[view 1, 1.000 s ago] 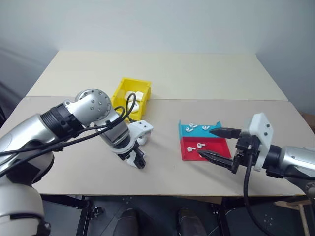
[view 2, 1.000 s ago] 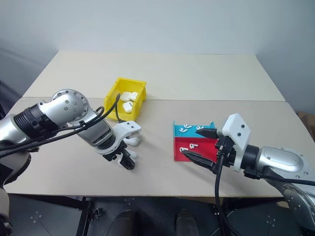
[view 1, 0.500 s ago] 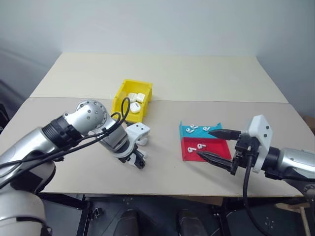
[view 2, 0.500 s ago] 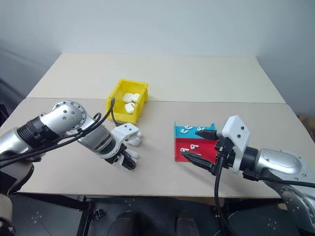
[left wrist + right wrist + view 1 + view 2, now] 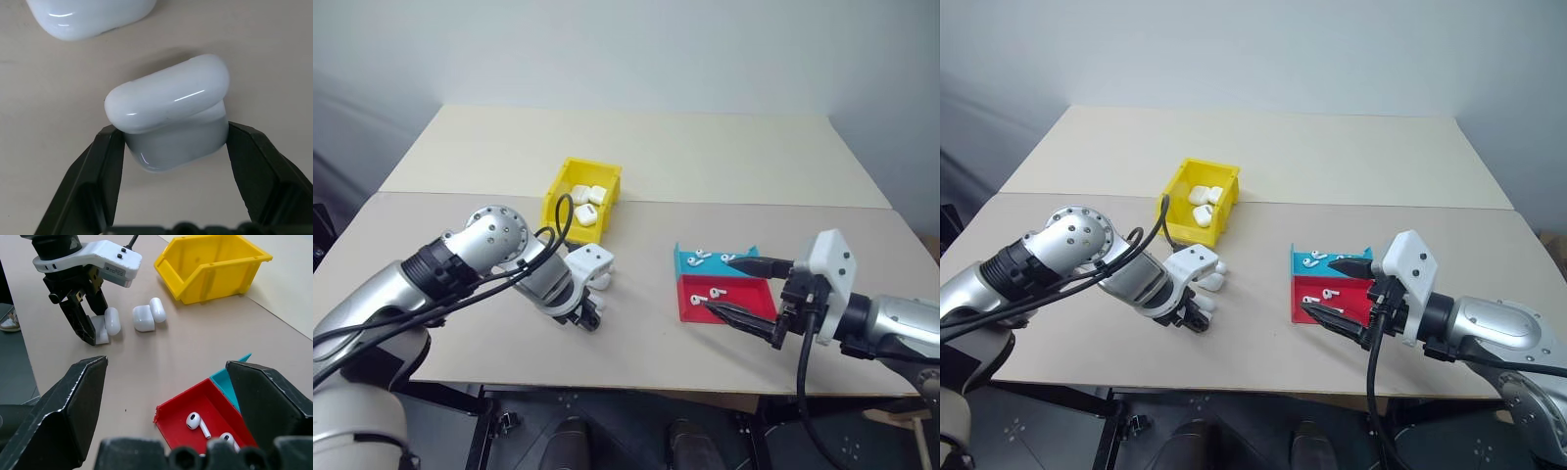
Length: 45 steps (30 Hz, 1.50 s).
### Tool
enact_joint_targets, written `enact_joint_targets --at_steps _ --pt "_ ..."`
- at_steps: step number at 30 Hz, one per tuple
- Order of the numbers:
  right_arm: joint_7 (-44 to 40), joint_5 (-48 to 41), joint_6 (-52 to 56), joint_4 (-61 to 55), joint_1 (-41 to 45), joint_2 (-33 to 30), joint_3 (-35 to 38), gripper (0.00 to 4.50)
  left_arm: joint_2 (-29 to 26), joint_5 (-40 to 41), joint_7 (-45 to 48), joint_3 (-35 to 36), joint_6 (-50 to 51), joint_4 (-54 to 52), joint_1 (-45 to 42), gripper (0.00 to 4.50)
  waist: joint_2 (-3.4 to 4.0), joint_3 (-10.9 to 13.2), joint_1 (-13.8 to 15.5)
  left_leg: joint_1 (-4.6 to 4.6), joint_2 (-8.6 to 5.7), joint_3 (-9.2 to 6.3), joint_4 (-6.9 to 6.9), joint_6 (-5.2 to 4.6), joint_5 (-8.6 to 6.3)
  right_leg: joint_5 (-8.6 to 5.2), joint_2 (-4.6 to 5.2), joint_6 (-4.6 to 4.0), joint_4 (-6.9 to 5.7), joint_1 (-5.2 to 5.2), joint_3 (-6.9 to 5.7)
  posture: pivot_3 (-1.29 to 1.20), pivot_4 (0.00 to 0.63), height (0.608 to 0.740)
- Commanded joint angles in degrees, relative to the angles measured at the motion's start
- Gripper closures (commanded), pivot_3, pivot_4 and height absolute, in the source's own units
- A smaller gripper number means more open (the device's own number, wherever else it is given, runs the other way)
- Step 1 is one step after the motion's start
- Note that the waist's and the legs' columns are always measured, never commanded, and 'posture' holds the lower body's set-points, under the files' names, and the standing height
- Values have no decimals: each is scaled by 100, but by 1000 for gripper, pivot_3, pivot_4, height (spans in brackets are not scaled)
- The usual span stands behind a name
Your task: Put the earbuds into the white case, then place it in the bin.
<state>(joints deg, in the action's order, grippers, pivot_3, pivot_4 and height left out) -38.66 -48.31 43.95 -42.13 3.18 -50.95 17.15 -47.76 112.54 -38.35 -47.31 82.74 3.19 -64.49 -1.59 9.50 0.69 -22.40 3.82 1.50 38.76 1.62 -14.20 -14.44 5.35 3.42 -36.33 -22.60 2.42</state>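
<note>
Worktop (image 5: pixel 705 157) lies bare at twelve o'clock beyond the bin (image 5: pixel 564 188); left tool (image 5: pixel 168 142) clamps the white case (image 5: pixel 171 110) near the front edge, right tool (image 5: pixel 736 287) gapes over the red tray (image 5: pixel 744 297).

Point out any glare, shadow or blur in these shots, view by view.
Left wrist view: thin bright glints streak the glossy white case, a soft shadow lies on the table above it, and the second case is slightly soft. Right wrist view: the right gripper's fingers loom large and blurred. Head views: even light, faint shadows beside the yellow bin.
</note>
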Motion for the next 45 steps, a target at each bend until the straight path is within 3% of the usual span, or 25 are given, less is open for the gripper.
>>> enact_joint_targets --at_steps 1,12,24,29,31,37,45 --pt "-4 52 -205 -2 135 72 6 0 -136 46 76 32 66 -90 -193 1584 -1 0 -1 -1 0 0 -1 0 0 0 0 0 2 0 0 0 150 740" --pt "-149 162 -295 78 197 132 -70 0 -830 -6 718 -24 516 -1177 -618 1584 -3 2 -2 -60 0 -3 0 1 1 5 -1 4 8 -56 0 0 150 740" --pt "-254 103 -257 31 91 79 96 0 -653 -2675 2840 274 976 -1644 -312 1584 -3 2 0 -65 0 -4 1 1 1 6 -3 4 13 -56 -2 0 150 740" --pt "-263 77 -219 1 40 74 132 0 -692 -3402 3648 272 976 -1790 -221 28 -3 2 -4 -67 0 -4 1 1 1 6 -4 4 13 -59 -2 0 150 740" --pt "-267 85 -222 7 40 81 117 0 -721 -3623 3896 258 976 -1849 -208 28 -4 2 -7 -66 1 -4 1 1 1 6 -4 4 11 -59 -2 0 150 740" --pt "-258 109 -229 47 105 92 51 0 -895 -3543 4397 66 976 -1766 -483 28 -4 3 -3 -68 1 -4 1 0 1 6 -4 4 12 -60 -2 0 150 740" --pt "-347 156 -287 110 141 80 31 0 -1014 -2382 3968 -816 976 -984 -1205 28 -5 3 -4 -70 1 -7 4 0 0 7 -4 6 10 -60 -2 0 150 740"
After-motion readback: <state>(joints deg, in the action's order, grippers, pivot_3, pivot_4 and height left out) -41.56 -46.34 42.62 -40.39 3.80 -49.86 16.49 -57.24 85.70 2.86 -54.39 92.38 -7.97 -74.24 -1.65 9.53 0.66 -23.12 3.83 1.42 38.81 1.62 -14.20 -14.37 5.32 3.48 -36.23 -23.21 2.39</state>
